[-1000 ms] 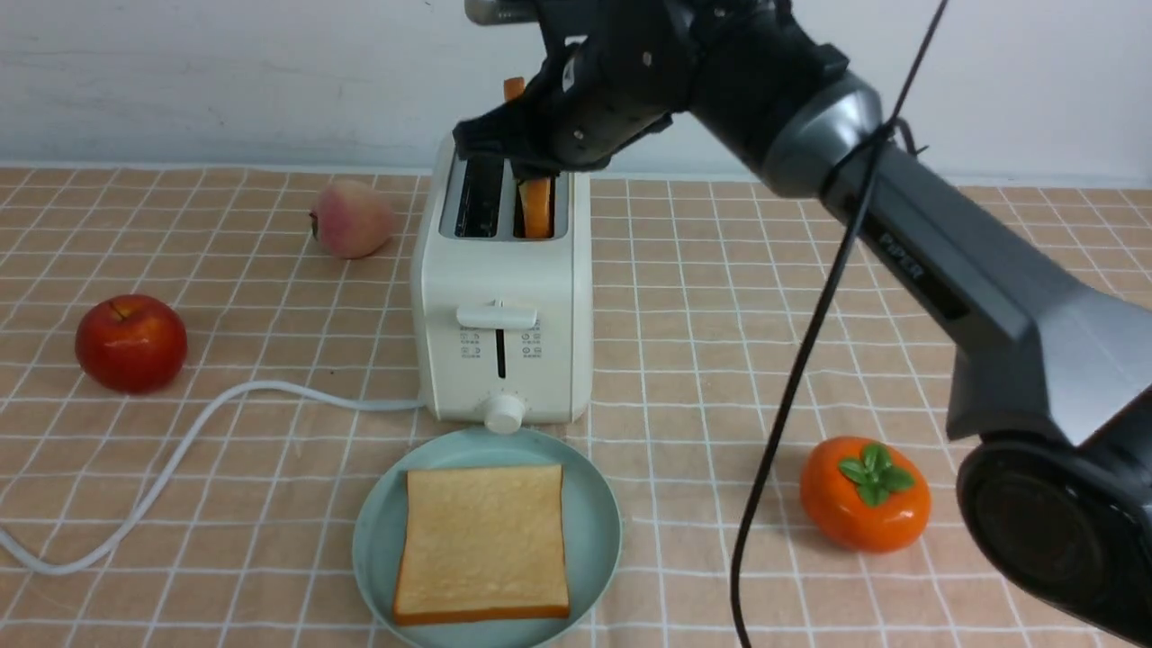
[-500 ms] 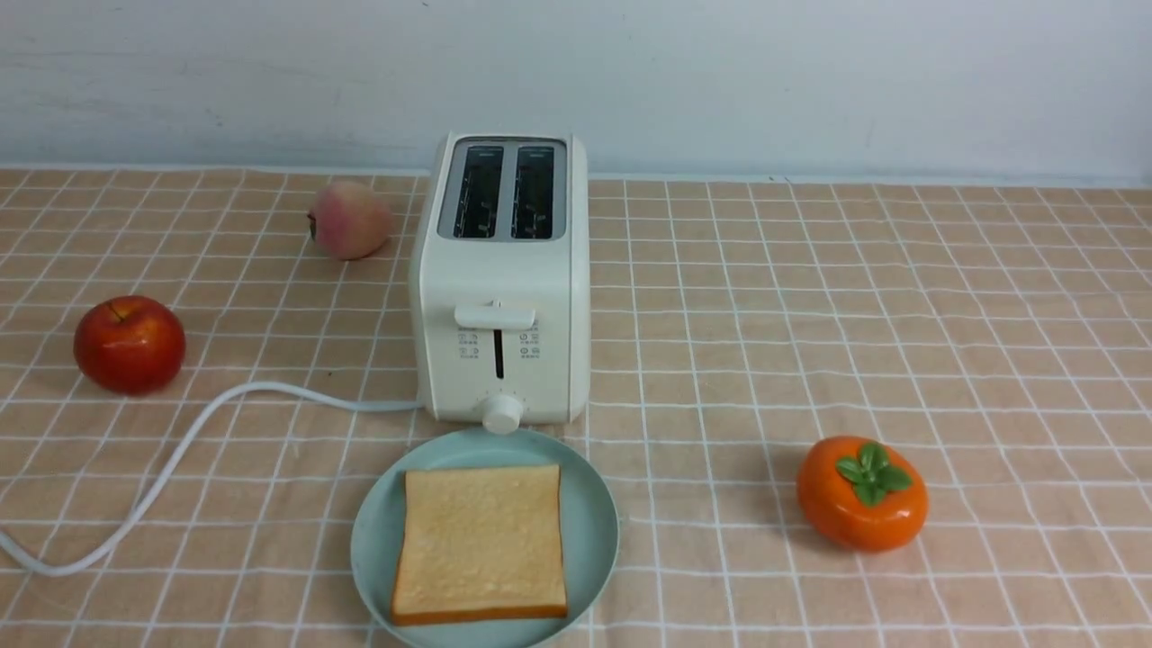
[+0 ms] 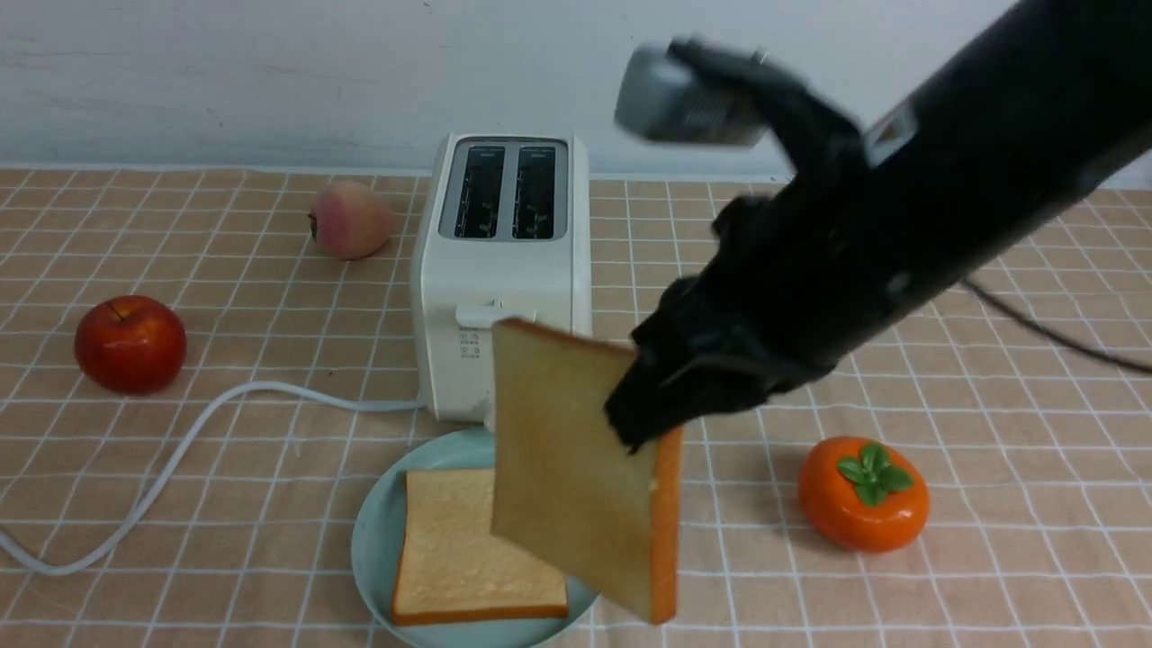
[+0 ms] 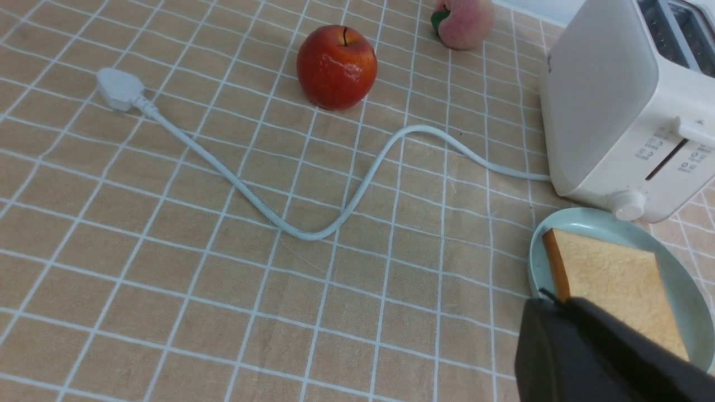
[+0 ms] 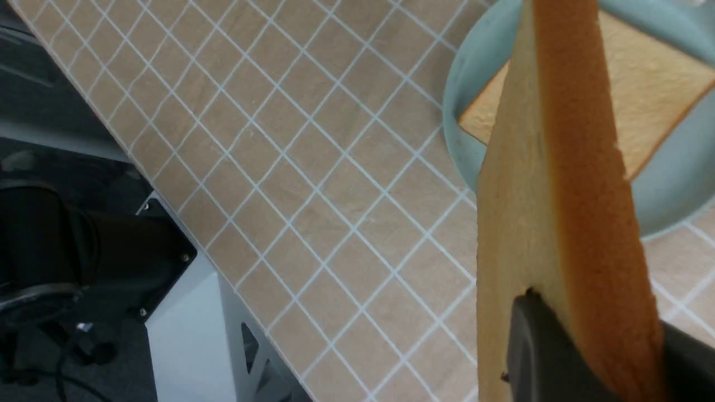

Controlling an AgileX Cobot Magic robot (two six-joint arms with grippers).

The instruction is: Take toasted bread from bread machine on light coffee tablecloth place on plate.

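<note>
Front view: right gripper (image 3: 641,412) clamps toast (image 3: 567,481) above plate (image 3: 372,540); left wrist view alone shows plug (image 4: 116,89).

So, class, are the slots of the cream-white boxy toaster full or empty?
Empty. Both top slots of the cream-white boxy toaster look dark and bare, with no bread edge showing.

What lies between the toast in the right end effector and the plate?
Only the other toast slice, lying flat on the plate. The held toast hangs tilted over it in the right end effector. Front and right wrist views show this.
</note>
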